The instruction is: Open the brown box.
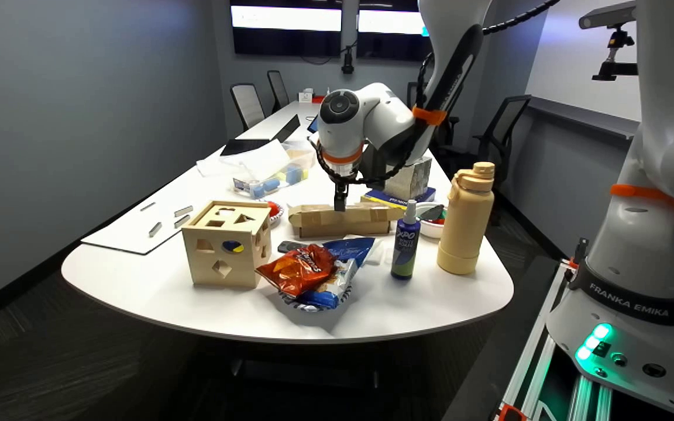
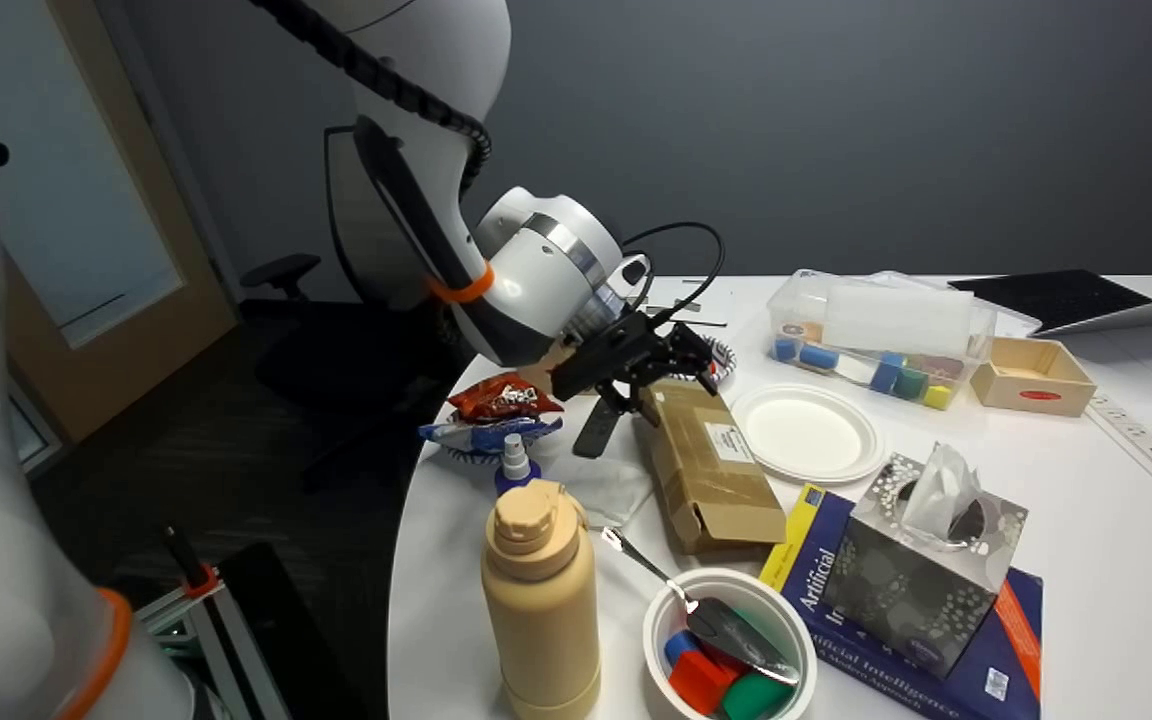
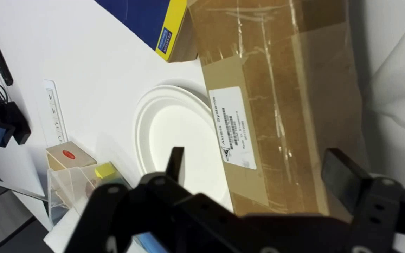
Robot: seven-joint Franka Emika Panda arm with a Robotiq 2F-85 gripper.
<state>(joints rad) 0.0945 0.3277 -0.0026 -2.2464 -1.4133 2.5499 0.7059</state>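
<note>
The brown box is a long, low tan carton with tape and a white label, lying flat on the table with its lid down. It shows in an exterior view behind the chip bags and fills much of the wrist view. My gripper is open and empty above one end of the box. In the wrist view one finger lies over the white plate and the other past the box's long edge. The gripper also shows over the box in both exterior views; whether a finger touches it I cannot tell.
A white plate lies against one long side. A book with a tissue box, a bowl of blocks, a tan bottle, a spray bottle, chip bags and a wooden cube stand around.
</note>
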